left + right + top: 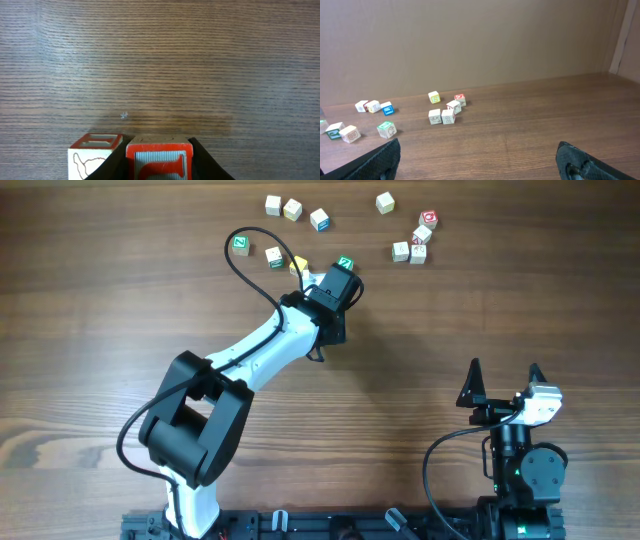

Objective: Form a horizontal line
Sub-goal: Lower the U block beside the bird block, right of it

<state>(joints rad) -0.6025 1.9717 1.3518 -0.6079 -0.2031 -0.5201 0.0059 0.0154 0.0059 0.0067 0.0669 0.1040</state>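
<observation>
My left gripper [338,276] reaches to the far middle of the table. In the left wrist view it [159,146] is opening around a red-marked cube [159,164] resting on the wood. A pale cube with red trim [95,152] sits right beside it on the left. In the overhead view a green-topped cube [345,263] lies beyond the gripper and a yellow cube [298,266] lies beside the wrist. No finished row of three touching cubes shows; the spot under the gripper is hidden from above. My right gripper [505,378] is open and empty near the front right [477,150].
Loose cubes lie along the far edge: a few at the back left [292,209], one alone [385,202], and a cluster with red ones at the right [418,242]. Two green-trimmed cubes [240,243] [276,256] lie left of the gripper. A black cable [250,275] loops there.
</observation>
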